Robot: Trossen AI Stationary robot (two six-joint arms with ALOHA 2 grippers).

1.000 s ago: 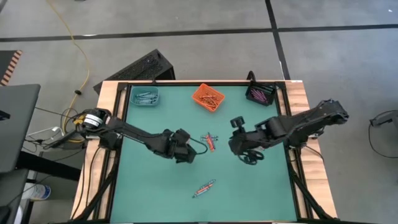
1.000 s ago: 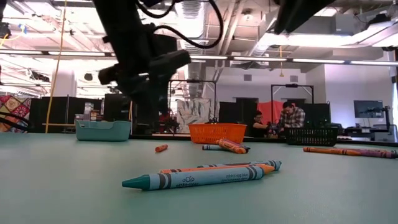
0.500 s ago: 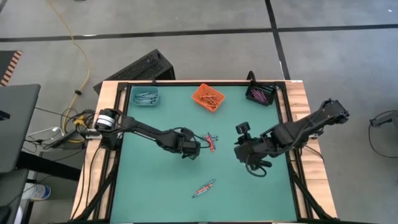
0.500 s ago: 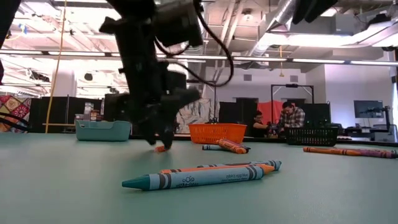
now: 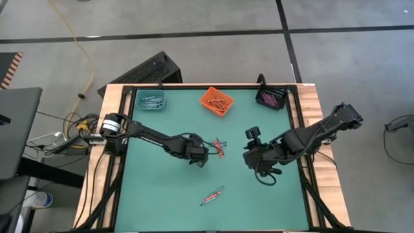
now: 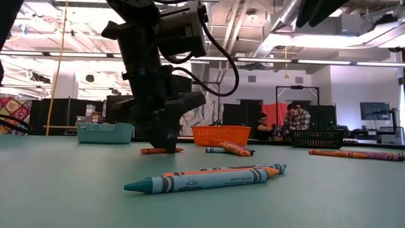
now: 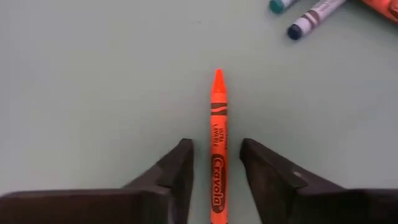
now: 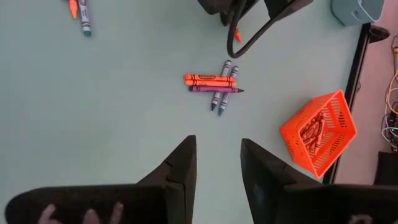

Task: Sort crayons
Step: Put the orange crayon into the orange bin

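My left gripper (image 5: 199, 155) is open, fingers pointing down at the green table, left of a small cluster of crayons (image 5: 218, 146). In the left wrist view its two fingers (image 7: 181, 163) stand on either side of one orange crayon (image 7: 218, 112) that lies flat on the table, with a gap on each side. The low view shows that crayon (image 6: 147, 151) at the fingertips. My right gripper (image 5: 254, 159) is open and empty above the table, right of the cluster; the right wrist view shows the cluster (image 8: 214, 84).
A teal bin (image 5: 150, 99), an orange bin (image 5: 217, 101) and a black bin (image 5: 272, 98) stand along the far edge, each holding crayons. A teal and an orange crayon (image 5: 212, 195) lie together nearer the front. People sit in the room beyond (image 6: 294, 120).
My left gripper has gone down to the table, its fingers now straddling the orange crayon, which has turned about a little on the table. My right gripper has shifted slightly toward the near edge.
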